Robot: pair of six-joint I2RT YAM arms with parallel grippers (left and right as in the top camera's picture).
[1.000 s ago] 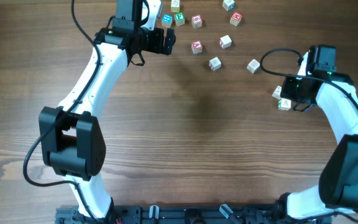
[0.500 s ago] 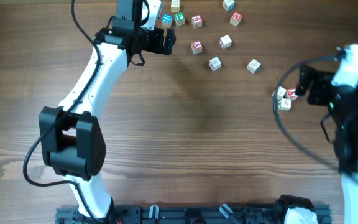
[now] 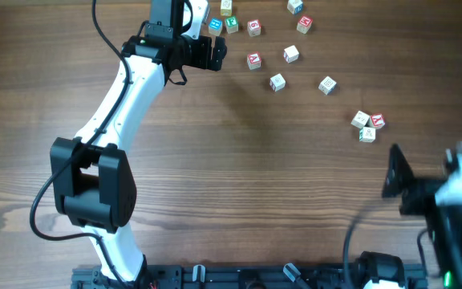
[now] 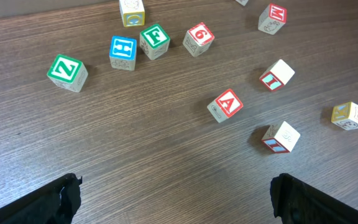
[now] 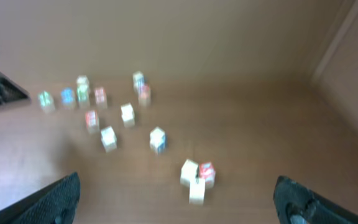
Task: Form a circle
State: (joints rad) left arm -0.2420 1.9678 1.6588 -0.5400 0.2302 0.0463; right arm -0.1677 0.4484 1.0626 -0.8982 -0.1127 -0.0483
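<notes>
Nearest you, your right gripper (image 5: 176, 186) hangs with jaws apart, empty; the three-cube cluster (image 3: 366, 124) lies just ahead of it. Farther across the counter (image 3: 239, 177), your left gripper (image 4: 174, 186), also apart, faces the scattered cubes (image 4: 227, 103).

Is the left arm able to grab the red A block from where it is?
Probably yes. The red A block sits apart from its neighbours, straight ahead of the open left fingers, with only bare table between.
</notes>
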